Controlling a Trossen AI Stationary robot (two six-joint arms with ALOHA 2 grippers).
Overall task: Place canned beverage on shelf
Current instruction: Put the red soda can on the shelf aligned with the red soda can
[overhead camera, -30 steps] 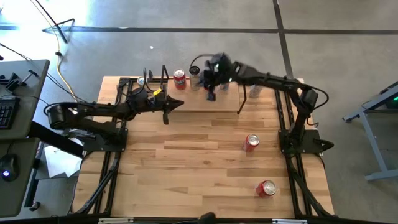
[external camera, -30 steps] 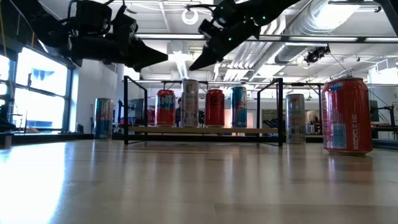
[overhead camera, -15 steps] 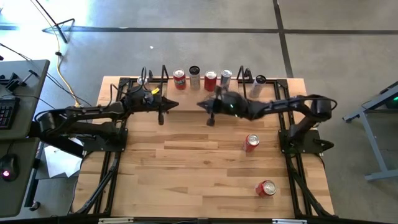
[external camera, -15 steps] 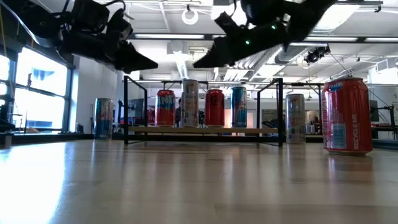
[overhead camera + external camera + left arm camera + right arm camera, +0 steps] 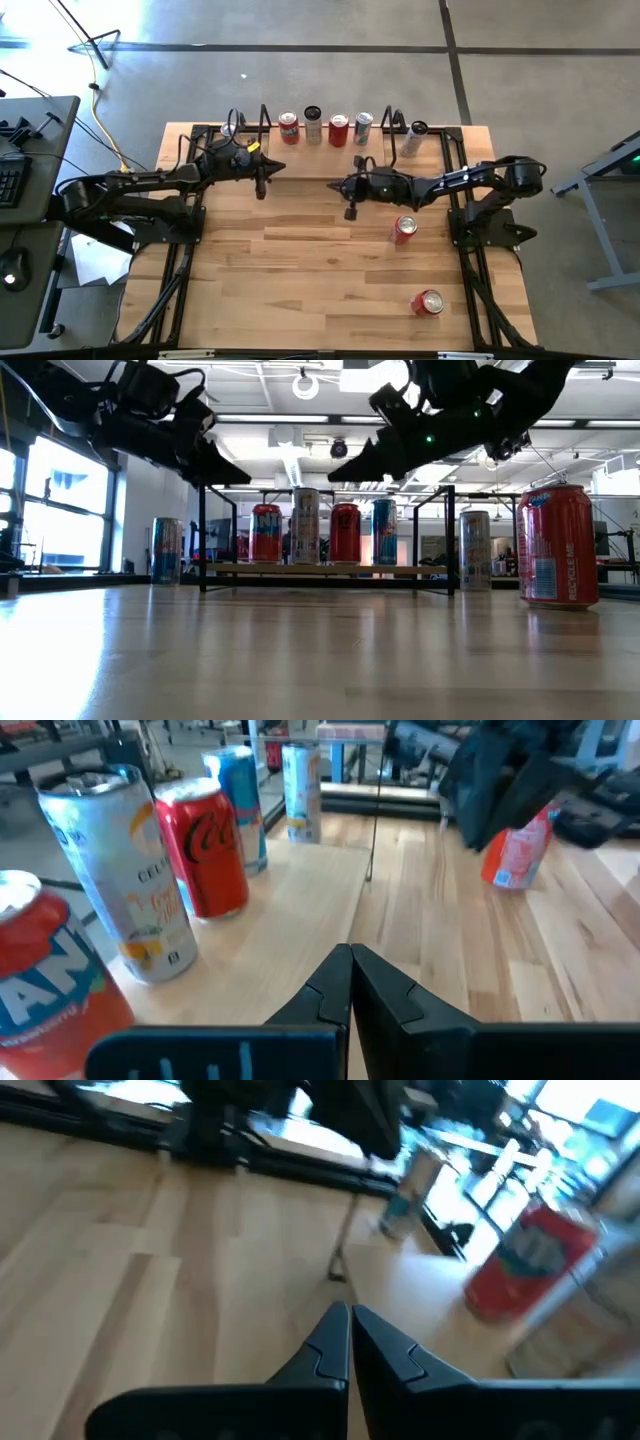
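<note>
Low light-wood shelf with black wire ends (image 5: pixel 325 150) sat at the table's far edge, four cans in a row on it. Left gripper (image 5: pixel 261 189) and right gripper (image 5: pixel 350 209), both pressed together and empty, hovered over open tabletop.

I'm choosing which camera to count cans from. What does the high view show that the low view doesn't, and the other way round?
Only the high view shows a second red can standing near the table's front and the desk beside it. Only the low view shows the can labels side-on and the room's ceiling lights. Both show four cans on the shelf, a can off each shelf end, and the left gripper and right gripper shut, empty, above the table.
</note>
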